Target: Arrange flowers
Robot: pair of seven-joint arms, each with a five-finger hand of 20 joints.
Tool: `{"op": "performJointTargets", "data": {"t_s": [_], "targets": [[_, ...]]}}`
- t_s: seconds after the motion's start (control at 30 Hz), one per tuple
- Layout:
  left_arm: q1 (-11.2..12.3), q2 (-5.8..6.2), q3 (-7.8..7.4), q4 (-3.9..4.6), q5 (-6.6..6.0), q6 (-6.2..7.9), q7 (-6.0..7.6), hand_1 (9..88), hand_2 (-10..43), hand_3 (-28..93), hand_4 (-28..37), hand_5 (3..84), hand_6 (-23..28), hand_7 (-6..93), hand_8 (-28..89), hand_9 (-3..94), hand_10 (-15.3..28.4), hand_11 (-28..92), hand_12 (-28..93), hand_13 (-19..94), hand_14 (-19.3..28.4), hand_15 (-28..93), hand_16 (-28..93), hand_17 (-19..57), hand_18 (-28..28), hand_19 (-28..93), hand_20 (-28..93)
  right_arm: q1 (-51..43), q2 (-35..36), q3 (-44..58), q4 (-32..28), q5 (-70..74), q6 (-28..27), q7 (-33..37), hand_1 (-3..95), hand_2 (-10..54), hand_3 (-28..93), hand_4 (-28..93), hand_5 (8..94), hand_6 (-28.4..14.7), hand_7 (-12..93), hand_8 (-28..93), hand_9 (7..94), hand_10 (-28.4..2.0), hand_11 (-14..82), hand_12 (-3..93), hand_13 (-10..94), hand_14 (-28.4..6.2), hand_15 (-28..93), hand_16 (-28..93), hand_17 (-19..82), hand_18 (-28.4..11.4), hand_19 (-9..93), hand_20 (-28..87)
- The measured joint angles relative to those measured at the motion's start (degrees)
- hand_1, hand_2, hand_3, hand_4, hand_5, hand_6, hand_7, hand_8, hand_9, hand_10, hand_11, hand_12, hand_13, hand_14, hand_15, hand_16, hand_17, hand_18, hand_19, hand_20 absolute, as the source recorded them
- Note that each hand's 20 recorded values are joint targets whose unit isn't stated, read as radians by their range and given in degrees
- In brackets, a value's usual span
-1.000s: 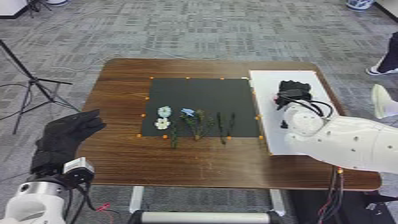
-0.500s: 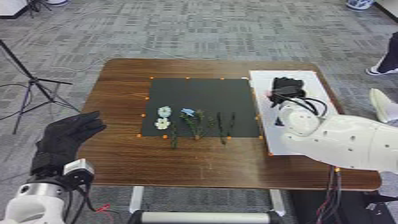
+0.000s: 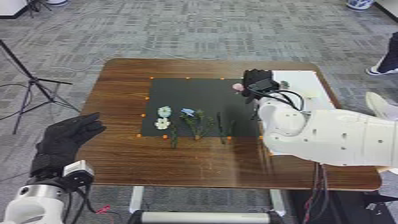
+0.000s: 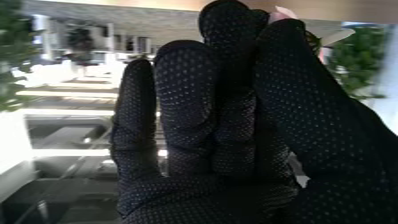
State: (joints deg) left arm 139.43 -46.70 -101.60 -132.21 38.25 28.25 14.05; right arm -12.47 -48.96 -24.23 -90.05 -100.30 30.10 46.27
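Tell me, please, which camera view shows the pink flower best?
The head view: the pink flower stands out there beside the right hand. The right wrist view shows some pink petals, partly hidden by that hand.

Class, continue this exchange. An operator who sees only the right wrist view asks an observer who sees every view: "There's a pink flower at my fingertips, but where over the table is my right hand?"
Observer: The right hand is at the black sheet's far right corner.

Operator: So the pink flower is near that sheet. What lies on it?

Observer: A blue flower lies on its near half, right of two pale blossoms.

Operator: And the left hand?

Observer: The left hand is by the table's left edge, away from the flowers.
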Motion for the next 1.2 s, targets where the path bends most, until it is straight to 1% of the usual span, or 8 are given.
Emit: {"op": "performJointTargets", "data": {"t_s": [0.2,0.37,0.5,0.67,0.97,1.03,1.1,1.2], "targets": [[-0.04,-0.16,-0.07,0.00,0.04,-0.01,-0.13,24.0,-0.2,88,-22.2,56.4,13.4,16.0,-11,47.1,20.7,38,12,33,23.8,56,-9,-5.6,17.8,43,13,-0.22,-1.68,-0.68,-2.70,-0.18,0.14,-1.53,54.3,-9.5,73,-28,78.7,2.8,31,-7,90.0,-5.6,17.2,35.1,75,-5.1,60,27,26,-20.3,88,7],[-0.11,-0.44,-0.23,0.00,0.10,-0.06,-0.36,24.0,-0.1,88,-22.3,56.4,13.4,16.0,-11,47.2,20.7,38,12,34,23.8,56,-9,-5.6,17.7,43,13,-1.55,-3.27,-0.78,-3.37,-0.17,0.12,-2.54,54.3,-9.5,73,-28,78.8,2.6,31,-7,89.9,-5.7,17.2,35.1,74,-5.0,60,27,26,-20.3,88,7],[-0.70,-0.83,-0.19,0.10,0.26,-0.12,-0.85,24.0,-0.1,88,-22.4,56.4,13.4,16.0,-11,47.1,20.7,38,12,34,23.8,56,-9,-5.6,17.8,43,13,-3.18,-4.97,-0.29,-3.21,-0.17,-0.03,-3.17,54.3,-9.5,73,-28,78.9,2.6,30,-7,89.8,-5.7,17.3,35.1,74,-5.1,60,27,26,-20.3,88,7],[-1.80,-0.88,-0.04,0.22,0.45,-0.16,-1.25,24.0,0.0,88,-22.4,56.4,13.4,16.0,-11,47.1,20.7,38,12,34,23.8,56,-9,-5.6,17.8,43,13,-4.08,-7.77,-0.32,-2.98,-0.02,-0.03,-3.58,54.2,-9.5,73,-28,78.7,2.8,30,-7,89.6,-5.9,17.3,34.9,74,-5.1,60,27,25,-20.3,88,7],[-2.37,-1.12,-0.32,0.42,1.26,-1.15,-2.44,24.0,-0.1,88,-22.2,56.4,13.5,16.0,-11,47.2,20.7,38,13,34,23.8,57,-9,-5.6,17.8,43,13,-4.72,-9.49,-0.54,-2.86,-0.12,0.06,-3.26,53.6,-9.5,73,-28,77.6,2.7,30,-7,88.8,-5.9,17.2,34.9,74,-5.3,60,27,25,-20.3,88,7],[-2.37,-1.21,-0.34,0.46,1.43,-1.38,-2.70,24.1,0.0,88,-22.3,56.4,13.5,16.0,-11,47.1,20.7,38,13,34,23.8,57,-9,-5.6,17.8,43,13,-4.80,-9.52,-0.67,-2.41,-0.11,0.05,-3.04,52.4,-9.5,74,-28,74.2,2.2,31,-8,87.3,-5.7,15.6,35.5,72,-5.7,61,27,24,-20.7,88,7],[-2.42,-1.34,-0.35,0.50,1.67,-1.68,-3.03,24.1,0.0,88,-22.3,56.4,13.5,16.0,-11,47.2,20.7,38,12,34,23.8,57,-9,-5.6,17.8,43,13,-4.90,-9.53,-0.67,-1.83,-0.11,0.04,-2.55,51.3,-9.5,74,-28,69.4,1.4,32,-10,85.2,-6.4,14.1,35.9,70,-6.0,62,26,23,-20.9,87,7],[-2.56,-1.54,-0.35,0.55,1.92,-2.00,-3.33,24.1,0.0,88,-22.2,56.4,13.4,16.0,-11,47.2,20.7,38,12,34,23.8,57,-9,-5.6,17.7,43,13,-4.90,-9.53,-0.83,-0.84,0.00,0.03,-1.64,50.4,-9.5,75,-28,67.1,1.0,32,-10,83.7,-7.0,14.4,35.4,69,-6.4,63,26,22,-21.1,87,7]]}}
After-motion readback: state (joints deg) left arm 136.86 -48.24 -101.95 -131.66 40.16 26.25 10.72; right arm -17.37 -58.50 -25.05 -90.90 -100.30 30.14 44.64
